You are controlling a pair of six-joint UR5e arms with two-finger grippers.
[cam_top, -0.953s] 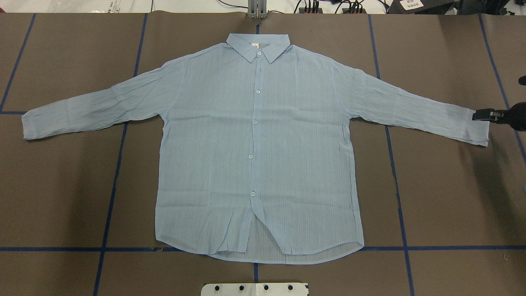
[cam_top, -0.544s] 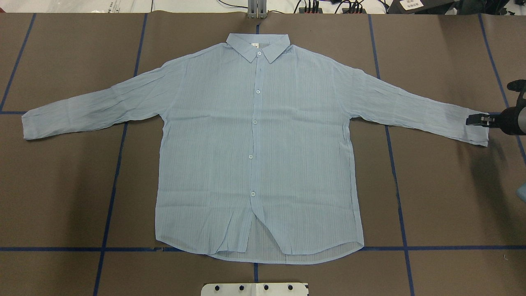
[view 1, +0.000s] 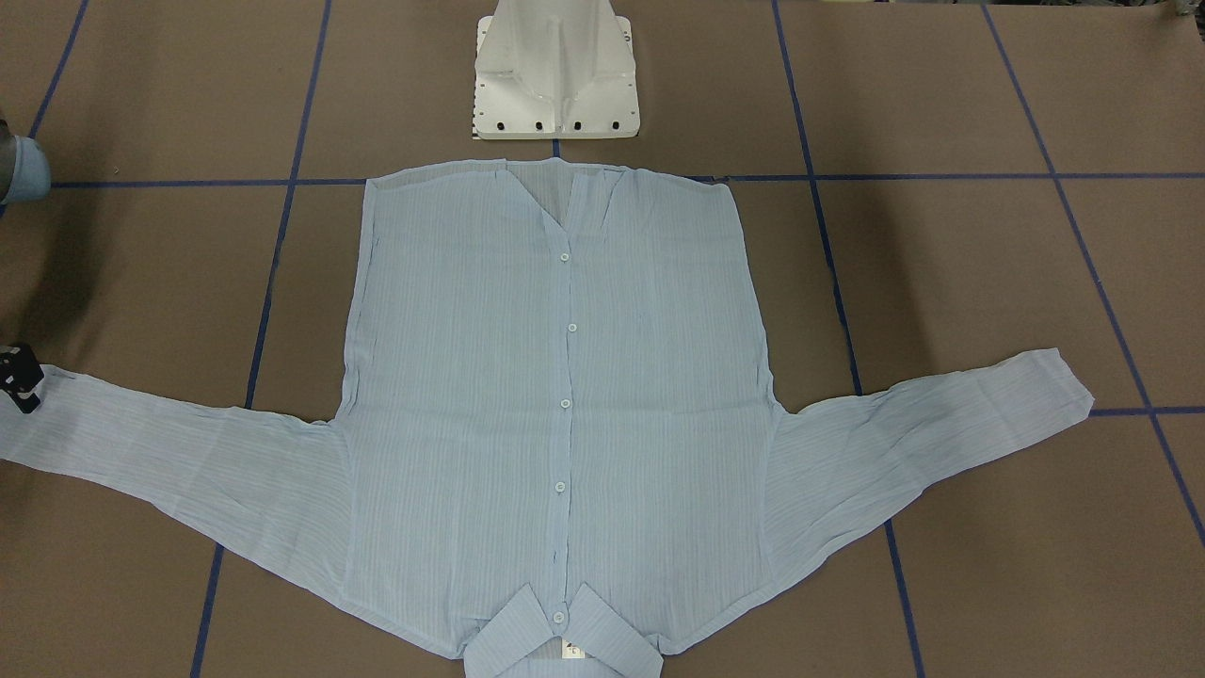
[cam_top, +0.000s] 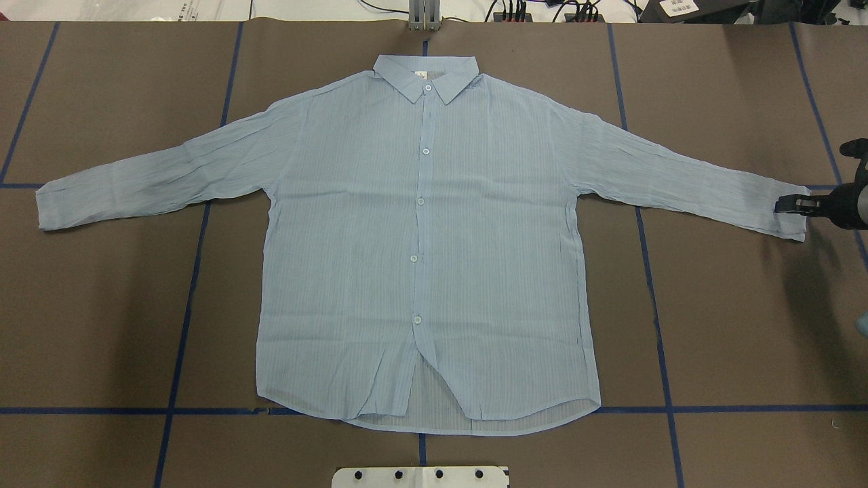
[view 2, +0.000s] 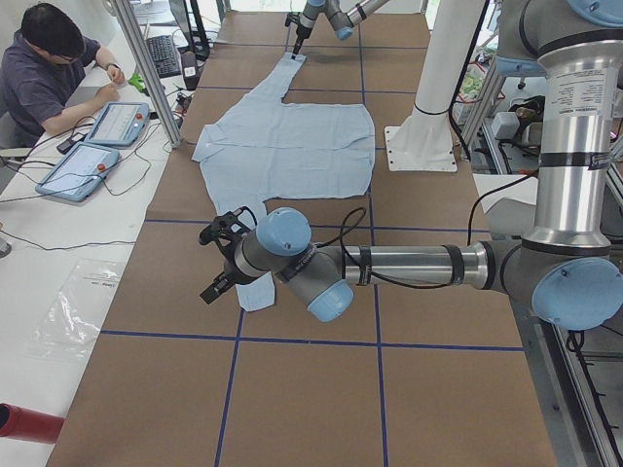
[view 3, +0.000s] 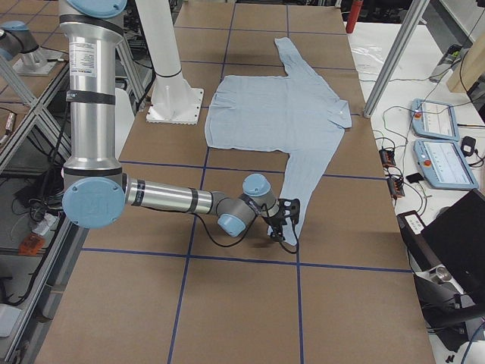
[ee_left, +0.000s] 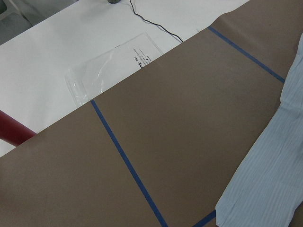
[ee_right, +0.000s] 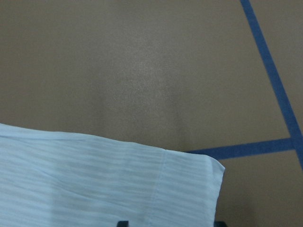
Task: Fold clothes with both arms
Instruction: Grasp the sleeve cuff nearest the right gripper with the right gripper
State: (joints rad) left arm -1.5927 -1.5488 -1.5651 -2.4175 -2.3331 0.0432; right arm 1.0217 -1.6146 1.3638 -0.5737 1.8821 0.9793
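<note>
The light-blue striped shirt (cam_top: pixel 420 257) lies flat and buttoned on the brown table, collar away from the robot and both sleeves spread out. My right gripper (cam_top: pixel 780 205) is low at the cuff of the right-hand sleeve (cam_top: pixel 790 217). In the right wrist view its two fingertips stand apart at the bottom edge, with the cuff (ee_right: pixel 94 184) between and under them, so it is open. It also shows in the front-facing view (view 1: pixel 21 377). My left gripper (view 2: pixel 222 261) shows only in the exterior left view, above the other cuff (view 2: pixel 255 292). It is open.
The white robot base (cam_top: pixel 420 476) stands just in front of the shirt's hem. Blue tape lines (cam_top: pixel 183 305) cross the table. An operator (view 2: pixel 49 68) sits with tablets beyond the far edge. A plastic bag (ee_left: pixel 109 66) and a red object (view 2: pixel 29 423) lie beyond the far edge, toward the left.
My right gripper has moved along the end of the cuff toward the robot's side and sits lower on it. The shirt has not moved.
</note>
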